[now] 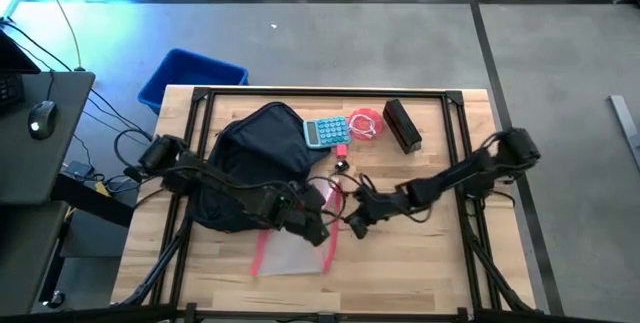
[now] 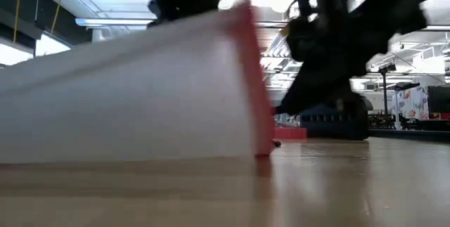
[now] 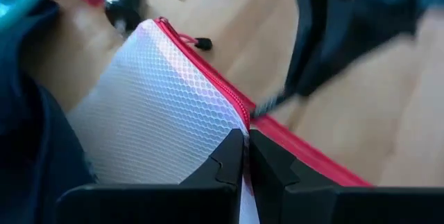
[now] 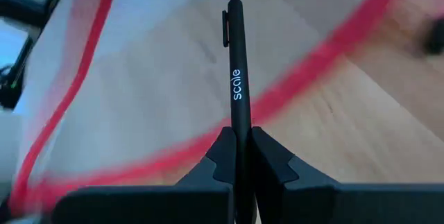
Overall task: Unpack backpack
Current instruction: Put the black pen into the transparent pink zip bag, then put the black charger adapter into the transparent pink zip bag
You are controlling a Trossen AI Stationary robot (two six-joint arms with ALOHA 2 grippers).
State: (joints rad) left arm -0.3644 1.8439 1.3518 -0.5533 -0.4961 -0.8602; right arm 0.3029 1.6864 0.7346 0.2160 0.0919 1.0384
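Note:
The dark navy backpack (image 1: 255, 158) lies on the table's left half under my left arm. In front of it a white mesh pouch with a red zipper (image 1: 285, 253) rests its lower edge on the table (image 2: 140, 158) and slants upward. My left gripper (image 3: 246, 158) is shut on the pouch beside the zipper (image 1: 322, 233). My right gripper (image 4: 241, 148), close to the pouch's right side (image 1: 352, 228), is shut on a black pen (image 4: 237, 64) printed "scale". My left gripper pinches the pouch's mesh wall right beside the red zipper (image 3: 239, 123) between its two fingers, slanting down from the backpack side. That side of the pouch is raised and the opposite edge stays on the table. One layer or several, I cannot tell. My right gripper pinches the pen's barrel (image 4: 239, 123) between its two fingers, with the pen lying along the fingers. The clip end (image 4: 232, 9) sticks out ahead of the fingertips. The pen is lifted clear, above the pouch and the table.
A teal calculator (image 1: 327, 131), a pink coiled thing (image 1: 366, 125) and a small black box (image 1: 401, 125) lie at the far side. A small red and black item (image 1: 341, 158) sits nearer. A blue bin (image 1: 190, 75) stands beyond the table's far left corner.

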